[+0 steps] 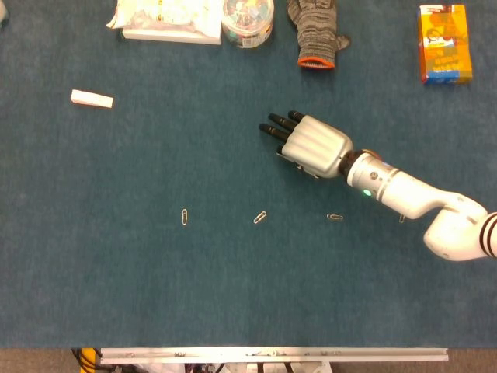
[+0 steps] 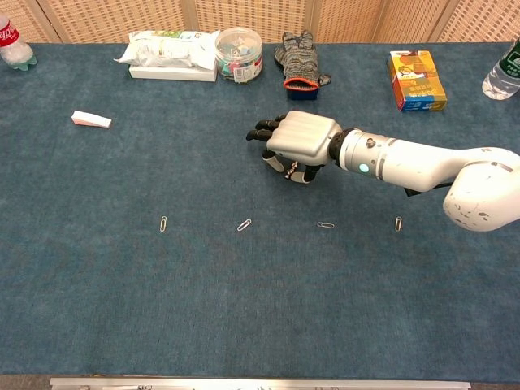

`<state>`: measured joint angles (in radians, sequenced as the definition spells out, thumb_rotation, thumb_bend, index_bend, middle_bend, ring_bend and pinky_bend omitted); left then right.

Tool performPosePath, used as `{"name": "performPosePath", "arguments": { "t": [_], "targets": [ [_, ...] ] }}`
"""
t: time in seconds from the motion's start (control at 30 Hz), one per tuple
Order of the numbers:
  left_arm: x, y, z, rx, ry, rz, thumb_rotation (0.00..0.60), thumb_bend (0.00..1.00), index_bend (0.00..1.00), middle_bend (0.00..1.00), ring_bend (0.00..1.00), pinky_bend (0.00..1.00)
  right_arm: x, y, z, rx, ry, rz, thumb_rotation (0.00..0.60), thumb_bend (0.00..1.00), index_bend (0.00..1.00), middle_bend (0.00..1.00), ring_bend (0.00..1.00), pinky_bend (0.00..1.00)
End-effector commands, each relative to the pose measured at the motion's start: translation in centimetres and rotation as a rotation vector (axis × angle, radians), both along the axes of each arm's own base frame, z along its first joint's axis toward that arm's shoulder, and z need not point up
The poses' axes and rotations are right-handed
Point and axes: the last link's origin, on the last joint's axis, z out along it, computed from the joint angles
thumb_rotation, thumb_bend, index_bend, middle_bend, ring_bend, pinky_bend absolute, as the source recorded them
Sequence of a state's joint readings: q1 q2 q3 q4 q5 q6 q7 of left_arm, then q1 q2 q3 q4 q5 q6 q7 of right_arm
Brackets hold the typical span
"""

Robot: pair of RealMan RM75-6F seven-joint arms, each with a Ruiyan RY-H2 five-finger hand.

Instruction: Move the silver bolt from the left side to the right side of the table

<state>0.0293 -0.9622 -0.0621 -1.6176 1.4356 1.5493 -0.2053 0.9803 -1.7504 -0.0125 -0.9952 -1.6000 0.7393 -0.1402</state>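
My right hand (image 1: pixel 314 145) hovers palm-down over the middle of the blue table, its dark fingers pointing up-left. In the chest view the hand (image 2: pixel 301 136) has its thumb and fingers curled under the palm. A small silver threaded piece, the silver bolt (image 2: pixel 292 168), shows pinched between them, just above the cloth. From the head view the palm hides the bolt. Neither view shows my left hand.
Several paper clips lie in a row in front of the hand, among them one (image 1: pixel 185 217), another (image 1: pixel 260 217) and a third (image 1: pixel 335 217). A white block (image 1: pixel 92 99) is at the left. Along the far edge are a tissue pack (image 1: pixel 167 19), tub (image 1: pixel 248 17), glove (image 1: pixel 314 35) and orange box (image 1: pixel 445 44).
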Motion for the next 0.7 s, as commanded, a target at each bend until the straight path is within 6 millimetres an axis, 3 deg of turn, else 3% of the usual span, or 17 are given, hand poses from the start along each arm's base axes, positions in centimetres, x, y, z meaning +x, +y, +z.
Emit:
{"name": "performPosePath", "arguments": {
  "t": [0.03, 0.7],
  "targets": [
    [0.02, -0.02, 0.02, 0.000, -0.001, -0.001, 0.600, 0.28, 0.58, 0.00, 0.00, 0.02, 0.10, 0.02, -0.03, 0.001, 0.001, 0.003, 0.600, 0.28, 0.52, 0.08, 0.00, 0.20],
    [0.00, -0.06, 0.14, -0.002, -0.012, -0.005, 0.600, 0.28, 0.58, 0.00, 0.00, 0.02, 0.12, -0.02, -0.34, -0.005, 0.029, 0.001, 0.600, 0.31, 0.54, 0.08, 0.00, 0.20]
  ]
}}
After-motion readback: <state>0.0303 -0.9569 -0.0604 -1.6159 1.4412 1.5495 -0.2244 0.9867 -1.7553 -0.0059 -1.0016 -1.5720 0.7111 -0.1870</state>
